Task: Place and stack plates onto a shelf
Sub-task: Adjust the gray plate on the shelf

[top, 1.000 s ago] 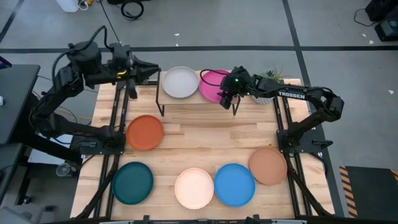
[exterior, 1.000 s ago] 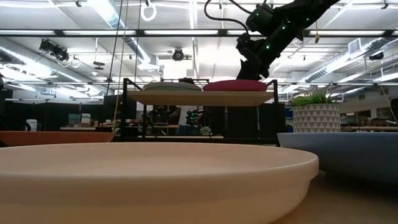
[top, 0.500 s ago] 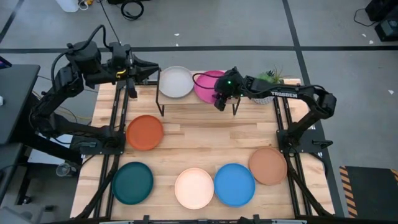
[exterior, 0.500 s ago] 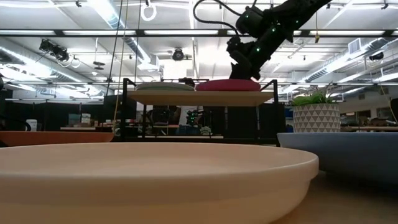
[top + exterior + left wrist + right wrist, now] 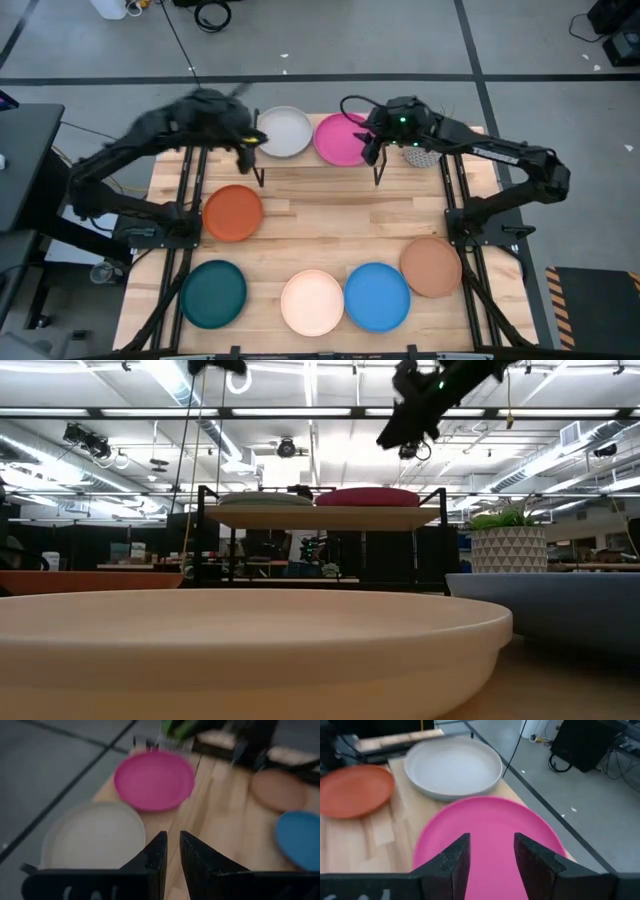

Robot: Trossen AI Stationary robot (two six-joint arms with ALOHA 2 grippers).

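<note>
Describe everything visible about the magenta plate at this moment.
The magenta plate is round, shallow and matte, with a low raised rim and a plain, empty inside. It lies flat on the right half of the shelf, beside the grey plate, the two rims close together. Nothing is stacked on it. The right gripper hovers over its edge with fingers apart, not holding it.

No legible text, label, brand or number on anything
</note>
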